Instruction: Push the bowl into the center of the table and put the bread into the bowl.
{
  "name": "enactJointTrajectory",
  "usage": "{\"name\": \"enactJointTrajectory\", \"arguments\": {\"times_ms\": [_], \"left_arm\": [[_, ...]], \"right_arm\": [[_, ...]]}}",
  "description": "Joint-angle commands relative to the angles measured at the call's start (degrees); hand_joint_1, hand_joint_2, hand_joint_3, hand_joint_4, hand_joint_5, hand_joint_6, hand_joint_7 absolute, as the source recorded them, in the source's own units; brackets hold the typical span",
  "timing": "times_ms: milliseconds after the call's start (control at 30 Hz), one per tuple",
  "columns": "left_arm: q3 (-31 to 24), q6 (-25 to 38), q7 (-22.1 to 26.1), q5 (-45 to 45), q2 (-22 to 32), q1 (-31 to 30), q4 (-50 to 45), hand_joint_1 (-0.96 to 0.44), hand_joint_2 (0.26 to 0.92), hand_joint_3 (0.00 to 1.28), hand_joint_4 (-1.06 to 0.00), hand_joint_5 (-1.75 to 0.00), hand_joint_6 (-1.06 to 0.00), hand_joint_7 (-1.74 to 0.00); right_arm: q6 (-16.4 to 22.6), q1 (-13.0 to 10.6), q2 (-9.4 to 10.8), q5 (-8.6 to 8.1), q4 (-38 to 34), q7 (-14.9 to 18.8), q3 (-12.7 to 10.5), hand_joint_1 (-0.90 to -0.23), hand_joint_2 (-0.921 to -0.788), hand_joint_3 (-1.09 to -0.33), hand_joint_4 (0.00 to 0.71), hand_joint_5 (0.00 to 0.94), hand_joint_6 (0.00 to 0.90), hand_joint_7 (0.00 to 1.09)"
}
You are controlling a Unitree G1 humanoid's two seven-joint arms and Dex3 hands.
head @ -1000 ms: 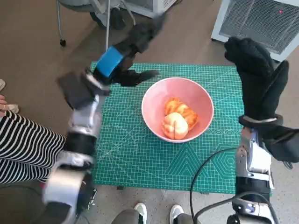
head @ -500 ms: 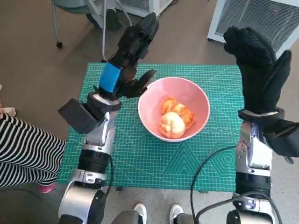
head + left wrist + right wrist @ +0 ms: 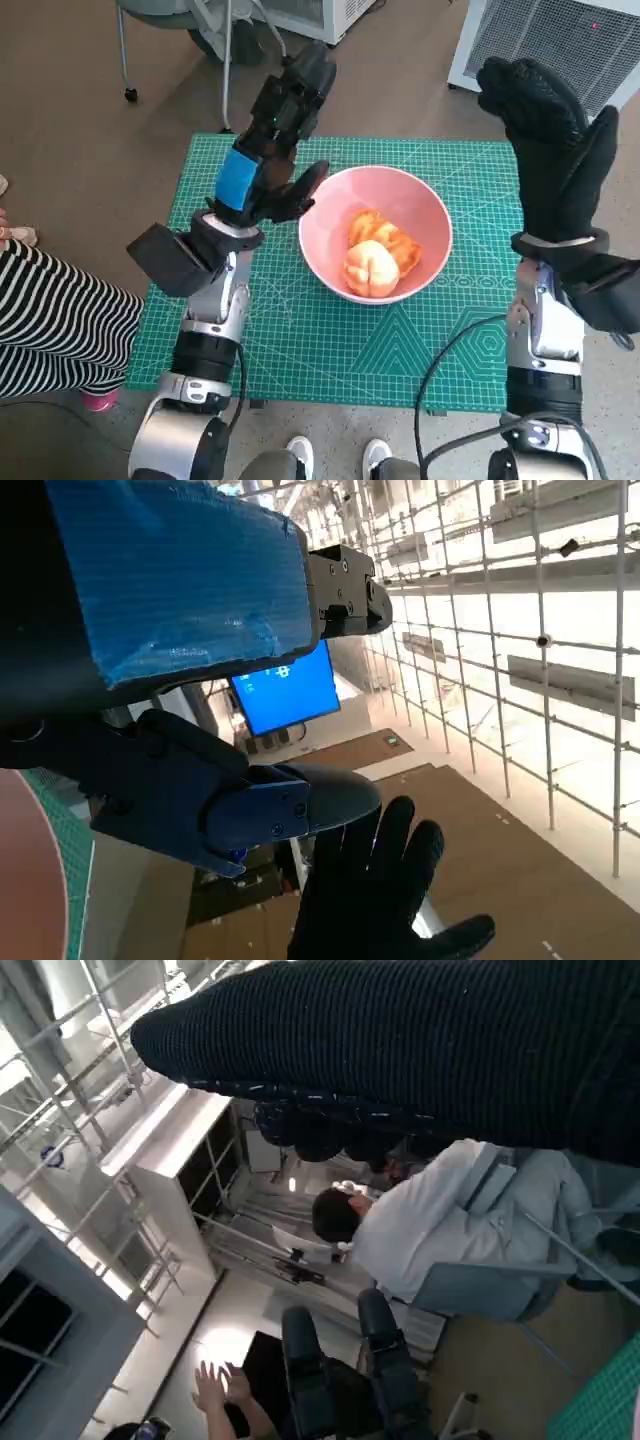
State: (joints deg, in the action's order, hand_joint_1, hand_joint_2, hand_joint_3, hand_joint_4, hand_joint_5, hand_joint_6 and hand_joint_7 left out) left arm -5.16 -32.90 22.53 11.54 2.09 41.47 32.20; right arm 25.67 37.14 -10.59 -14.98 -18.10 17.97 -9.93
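Pink bowl (image 3: 376,233) sits near the middle of the green cutting mat (image 3: 280,330), with the bread (image 3: 377,256) already inside, 2 pieces by the look of it. Your left hand (image 3: 268,140) is raised beside the bowl's rim, fingers spread, gripping nothing; whether the thumb touches the rim you cannot tell. Your right hand (image 3: 552,155) is lifted off to the bowl's other side, fingers apart and empty.

Judgement: the task looks essentially done. Main risk is the left hand brushing the rim as you draw it away, which could slide or tip the bowl off centre.
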Motion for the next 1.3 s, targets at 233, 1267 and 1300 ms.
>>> {"name": "enactJointTrajectory", "arguments": {"times_ms": [233,1267,1300], "left_arm": [[0.8,-1.4,-0.3,-0.4,-0.5,-1.9,-1.2,-0.71,0.921,0.46,-0.03,-0.01,0.0,-0.28],[-1.3,-4.1,6.2,4.0,0.9,-1.8,3.4,-0.71,0.921,0.44,-0.03,-0.01,0.0,-0.25],[-1.4,-4.2,6.2,4.0,0.9,-1.7,3.7,-0.71,0.921,0.44,-0.04,-0.01,0.0,-0.25]], "right_arm": [[0.3,-1.1,0.0,1.73,-0.9,-0.1,0.7,-0.721,-0.921,-0.687,0.18,0.005,0.095,0.39],[3.0,-1.5,1.4,2.11,-3.8,0.1,1.6,-0.711,-0.921,-0.684,0.172,0.0,0.094,0.38],[3.1,-1.4,1.4,2.08,-4.0,0.1,1.6,-0.71,-0.921,-0.684,0.172,0.0,0.096,0.39]]}}
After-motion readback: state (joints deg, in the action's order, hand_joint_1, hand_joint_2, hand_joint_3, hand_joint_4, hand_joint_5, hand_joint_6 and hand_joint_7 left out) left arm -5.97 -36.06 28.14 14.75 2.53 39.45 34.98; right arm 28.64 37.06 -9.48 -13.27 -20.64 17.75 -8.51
